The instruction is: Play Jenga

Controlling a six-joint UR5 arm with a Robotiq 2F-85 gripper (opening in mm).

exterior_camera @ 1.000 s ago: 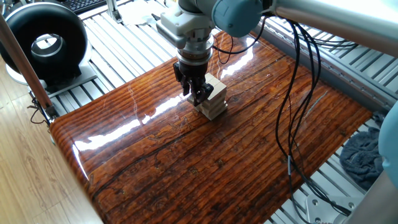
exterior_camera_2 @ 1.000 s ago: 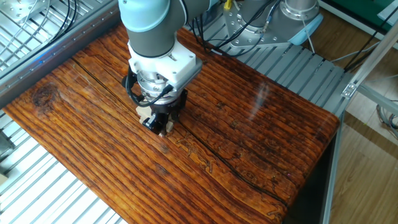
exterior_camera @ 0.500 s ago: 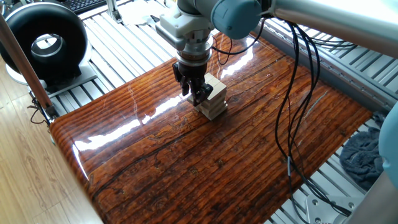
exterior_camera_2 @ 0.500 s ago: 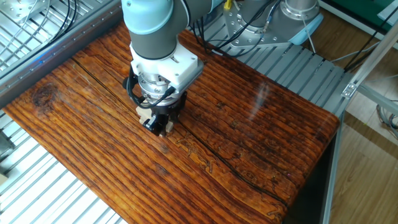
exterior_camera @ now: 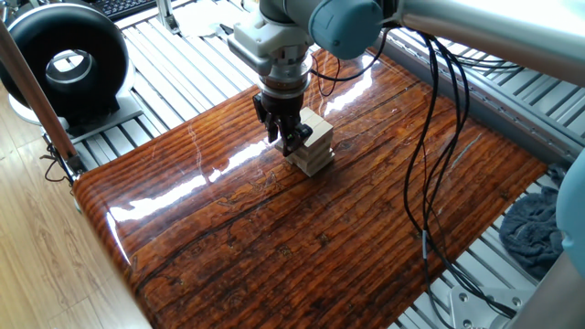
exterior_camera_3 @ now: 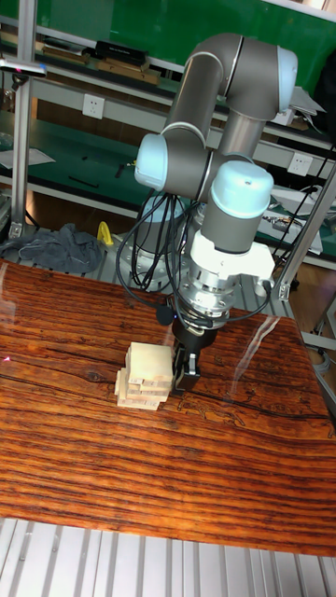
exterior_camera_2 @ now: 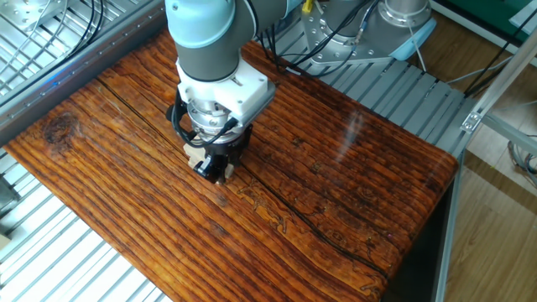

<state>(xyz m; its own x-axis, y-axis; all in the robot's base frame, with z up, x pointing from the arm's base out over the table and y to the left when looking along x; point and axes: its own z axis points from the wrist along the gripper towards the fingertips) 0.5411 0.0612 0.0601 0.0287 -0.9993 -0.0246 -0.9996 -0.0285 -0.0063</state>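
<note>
We line up beside the Jenga tower (exterior_camera_3: 145, 376).
Our gripper (exterior_camera_3: 187, 369) hangs against its side mid-table (exterior_camera: 366, 210), probably to nudge a block; we cannot tell how wide the jaws stand.

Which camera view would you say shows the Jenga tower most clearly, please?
The tall fixed view: the Jenga tower stands unobstructed with crossed layers visible beside the gripper. One fixed view shows it partly behind the gripper; the other shows only slivers under the wrist.

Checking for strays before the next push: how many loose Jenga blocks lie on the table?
0. Every visible block sits in the tower, beside the gripper; the arm could hide one behind it.
</note>
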